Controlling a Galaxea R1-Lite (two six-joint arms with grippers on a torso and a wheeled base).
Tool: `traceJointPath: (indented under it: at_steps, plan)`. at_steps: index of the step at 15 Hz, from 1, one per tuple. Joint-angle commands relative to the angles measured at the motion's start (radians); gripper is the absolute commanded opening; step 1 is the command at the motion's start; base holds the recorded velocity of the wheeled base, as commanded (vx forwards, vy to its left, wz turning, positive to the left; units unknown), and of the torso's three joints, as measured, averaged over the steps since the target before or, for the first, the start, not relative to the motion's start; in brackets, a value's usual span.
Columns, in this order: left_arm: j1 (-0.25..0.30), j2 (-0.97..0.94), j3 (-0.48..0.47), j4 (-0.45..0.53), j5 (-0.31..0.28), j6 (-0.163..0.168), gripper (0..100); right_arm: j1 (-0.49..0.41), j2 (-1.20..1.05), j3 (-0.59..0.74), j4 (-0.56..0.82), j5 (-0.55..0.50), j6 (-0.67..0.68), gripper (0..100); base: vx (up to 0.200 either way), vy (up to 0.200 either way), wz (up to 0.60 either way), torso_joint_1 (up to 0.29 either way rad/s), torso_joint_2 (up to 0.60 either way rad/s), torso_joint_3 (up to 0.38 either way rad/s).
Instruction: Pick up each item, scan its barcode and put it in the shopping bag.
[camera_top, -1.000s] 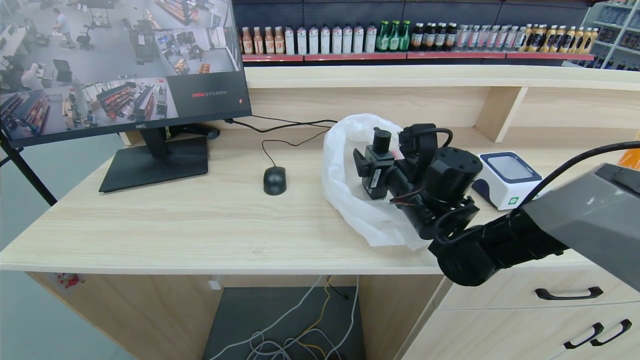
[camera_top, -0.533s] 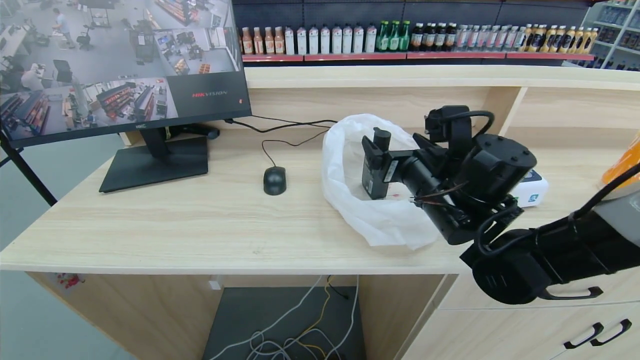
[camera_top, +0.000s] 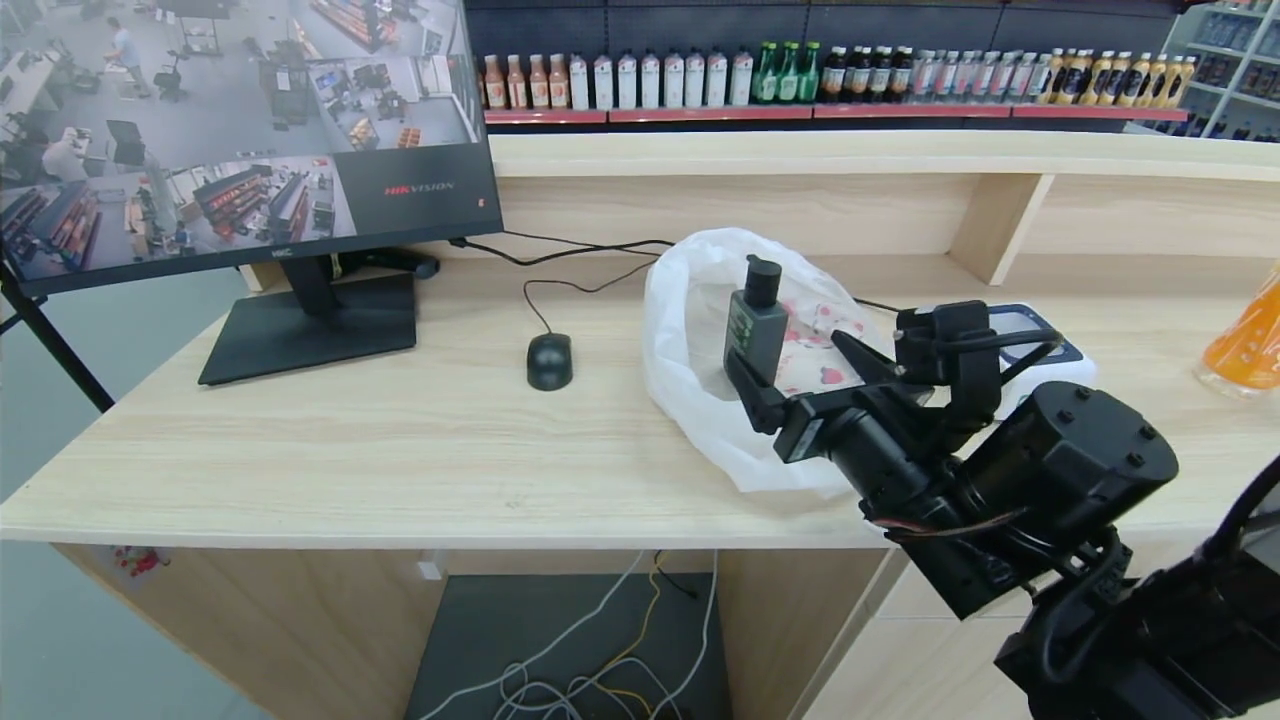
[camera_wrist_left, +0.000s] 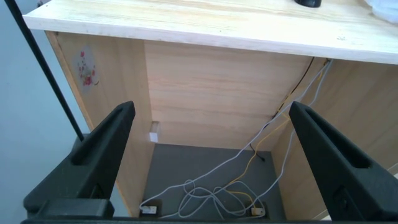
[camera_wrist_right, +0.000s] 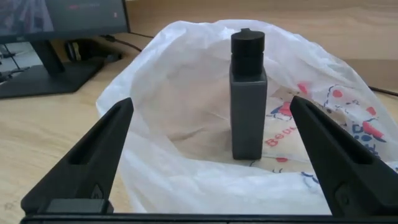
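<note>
Right wrist view: upright, black-capped grey bottle (camera_wrist_right: 247, 106) stands inside white bag (camera_wrist_right: 174, 62), right gripper (camera_wrist_right: 211, 102) spread wide, empty.

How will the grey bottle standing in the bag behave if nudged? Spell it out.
The grey bottle is tall and narrow and stands upright, so it will probably tip easily. It seems to rest on soft plastic inside the shopping bag, likely unsteady footing. Its flat sides suggest it would slide rather than roll.

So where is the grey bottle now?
The grey bottle stands upright in the white shopping bag, right of centre in the head view, between mouse and scanner.
</note>
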Motion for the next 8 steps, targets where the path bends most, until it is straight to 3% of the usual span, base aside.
traceJointPath:
  at_steps: [1, 7, 8]
  plan:
    - [0.0, 0.0, 0.0, 0.0, 0.0, 0.001, 100, 0.009, -0.024, -0.014, 0.0, 0.0, -0.001, 100, -0.2, 0.0, 0.0, 0.002, 0.01, 0.002]
    - [0.0, 0.0, 0.0, 0.0, 0.0, -0.008, 100, -0.04, -0.007, -0.048, 0.0, -0.006, 0.01, 100, 0.0, 0.0, 0.0, 0.0, 0.0, 0.0]
    - [0.0, 0.0, 0.0, 0.0, 0.0, -0.008, 100, -0.052, -0.006, -0.054, 0.0, -0.006, 0.01, 100, 0.0, -0.2, 0.0, 0.012, 0.01, 0.002]
